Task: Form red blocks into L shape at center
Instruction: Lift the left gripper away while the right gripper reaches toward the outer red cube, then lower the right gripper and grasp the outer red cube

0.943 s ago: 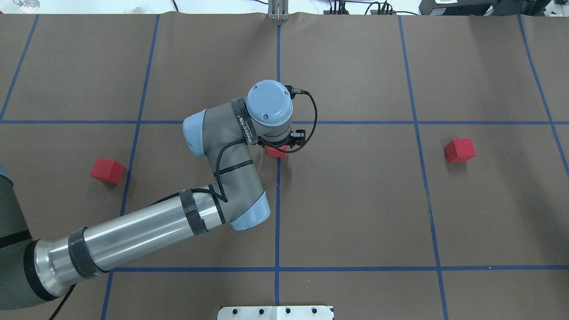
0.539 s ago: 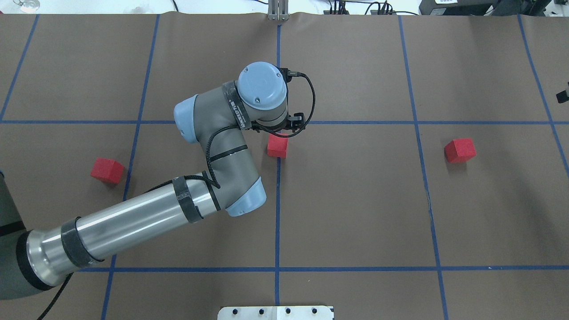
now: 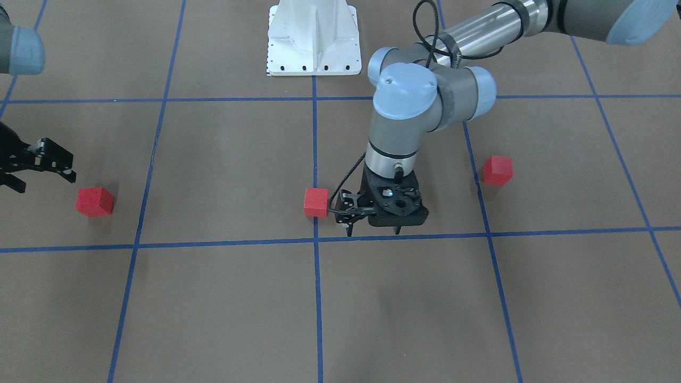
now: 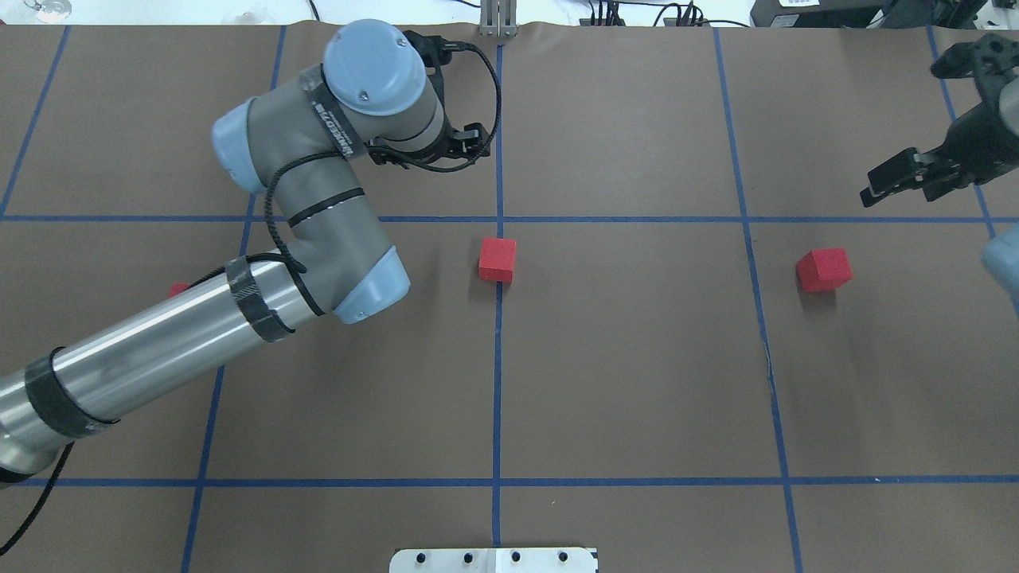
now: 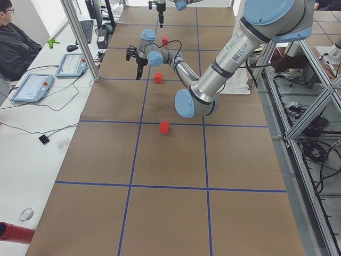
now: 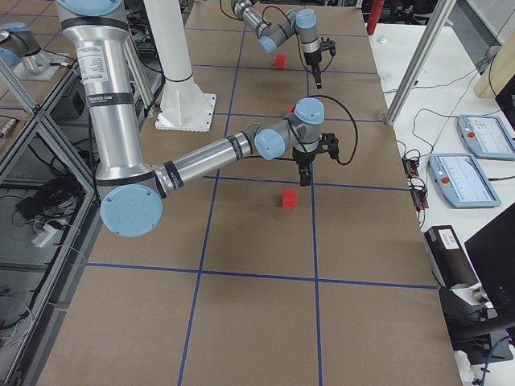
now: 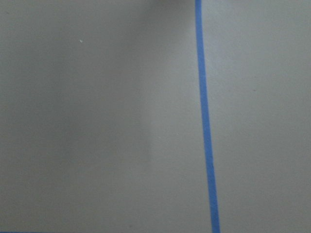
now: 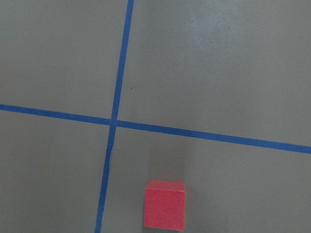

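Observation:
One red block [image 4: 497, 260] [image 3: 316, 202] lies free just on the near side of the center crossing [image 4: 499, 219] [image 3: 316, 239]. My left gripper [image 3: 372, 232] hangs open and empty, raised beside this block; in the overhead view the block is plainly visible. A second red block [image 4: 823, 269] [image 3: 94, 201] [image 8: 165, 204] lies to the right. My right gripper [image 4: 907, 127] [image 3: 45, 181] is open and empty, raised near that block. The third red block [image 3: 497, 169] [image 4: 179, 289] lies to the left, mostly hidden by my left arm in the overhead view.
The white robot base plate [image 4: 493, 559] [image 3: 313, 37] stands at the near table edge. A metal post [image 4: 498, 20] stands at the far edge. An operator [image 5: 10, 42] sits beyond the far edge, with tablets beside him.
My left gripper has let go of the middle red block and risen away toward the far left. The block stays by the crossing. My right gripper has come into view at the right.

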Action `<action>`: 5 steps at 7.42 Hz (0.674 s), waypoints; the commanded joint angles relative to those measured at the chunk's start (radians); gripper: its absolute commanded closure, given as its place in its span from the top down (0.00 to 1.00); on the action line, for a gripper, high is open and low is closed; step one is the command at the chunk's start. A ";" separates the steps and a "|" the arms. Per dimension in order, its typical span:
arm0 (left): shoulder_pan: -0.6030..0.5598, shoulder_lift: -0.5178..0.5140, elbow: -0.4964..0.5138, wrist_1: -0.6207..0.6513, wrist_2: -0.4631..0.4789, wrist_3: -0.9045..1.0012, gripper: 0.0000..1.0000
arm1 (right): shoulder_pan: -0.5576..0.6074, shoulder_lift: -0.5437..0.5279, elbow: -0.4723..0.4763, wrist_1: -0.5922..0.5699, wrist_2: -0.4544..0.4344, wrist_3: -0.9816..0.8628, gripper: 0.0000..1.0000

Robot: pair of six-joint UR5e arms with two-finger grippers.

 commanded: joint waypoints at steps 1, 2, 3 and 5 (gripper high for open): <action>-0.054 0.042 -0.029 -0.003 -0.065 0.014 1.00 | -0.057 0.003 -0.053 0.021 -0.026 0.002 0.99; -0.054 0.044 -0.028 -0.003 -0.065 0.014 1.00 | -0.065 0.003 -0.080 0.022 -0.026 -0.001 0.99; -0.054 0.044 -0.028 -0.003 -0.065 0.014 1.00 | -0.083 0.010 -0.102 0.021 -0.022 -0.001 0.99; -0.054 0.044 -0.028 -0.004 -0.065 0.014 1.00 | -0.103 0.021 -0.152 0.022 -0.029 -0.003 0.99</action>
